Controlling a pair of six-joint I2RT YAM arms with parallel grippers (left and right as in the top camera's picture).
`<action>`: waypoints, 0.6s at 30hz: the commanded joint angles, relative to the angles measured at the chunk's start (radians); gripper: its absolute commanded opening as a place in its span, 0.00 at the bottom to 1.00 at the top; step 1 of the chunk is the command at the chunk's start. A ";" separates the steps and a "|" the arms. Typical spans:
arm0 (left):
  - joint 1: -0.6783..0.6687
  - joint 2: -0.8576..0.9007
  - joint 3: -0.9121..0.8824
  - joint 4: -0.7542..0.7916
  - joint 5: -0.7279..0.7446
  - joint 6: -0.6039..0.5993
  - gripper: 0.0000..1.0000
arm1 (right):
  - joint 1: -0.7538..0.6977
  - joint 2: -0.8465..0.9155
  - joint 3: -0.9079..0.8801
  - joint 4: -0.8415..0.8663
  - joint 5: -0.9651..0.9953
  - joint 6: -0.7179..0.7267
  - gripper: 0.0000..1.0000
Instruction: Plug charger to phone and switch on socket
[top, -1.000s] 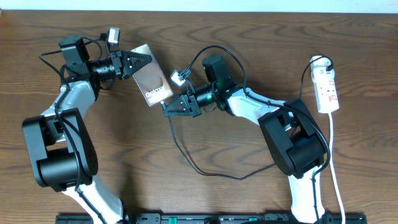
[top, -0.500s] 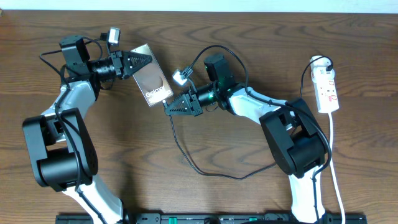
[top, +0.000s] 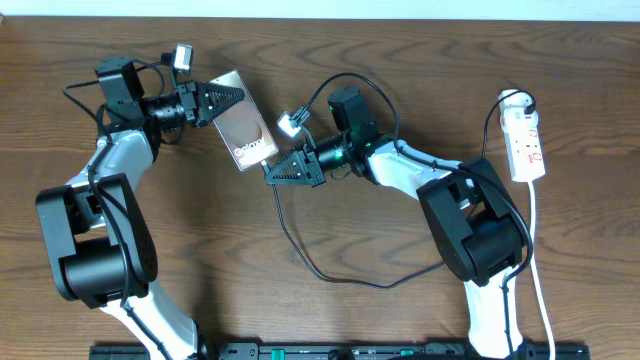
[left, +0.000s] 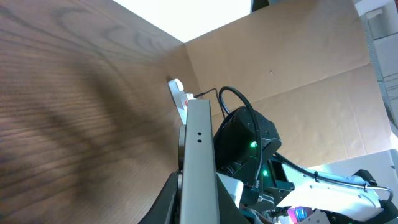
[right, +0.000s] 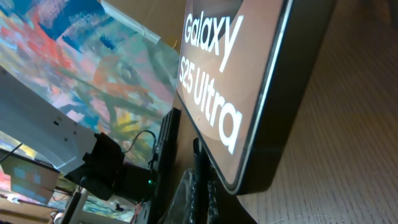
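Observation:
The phone (top: 247, 130), brown-black with white "Galaxy" lettering, is held tilted off the table. My left gripper (top: 228, 103) is shut on its upper left edge. In the left wrist view the phone (left: 199, 149) shows edge-on between the jaws (left: 199, 208). My right gripper (top: 268, 176) is shut on the charger's plug end just below the phone's lower end. The charger cable (top: 300, 255) loops across the table. In the right wrist view the plug tip (right: 198, 158) sits between the fingers (right: 202, 199), close under the phone (right: 249, 87). The white socket (top: 526, 140) lies at the far right.
The socket's white cord (top: 540, 290) runs down the right side to the front edge. A black plug (top: 523, 101) sits in the socket's far end. The socket also shows small in the left wrist view (left: 178, 96). Black arm cables arch over the right arm (top: 345, 82).
The right gripper has shifted very slightly right with the plug end. The left gripper and the phone have not moved.

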 joint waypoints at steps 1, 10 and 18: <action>0.001 -0.001 0.007 0.006 0.052 0.006 0.08 | 0.002 0.001 -0.001 0.005 -0.026 -0.030 0.01; 0.001 -0.001 0.007 0.005 0.052 0.006 0.07 | 0.003 0.001 -0.001 0.006 -0.114 -0.100 0.01; 0.001 -0.001 0.007 0.006 0.052 0.006 0.08 | 0.003 0.047 -0.001 0.023 -0.154 -0.118 0.01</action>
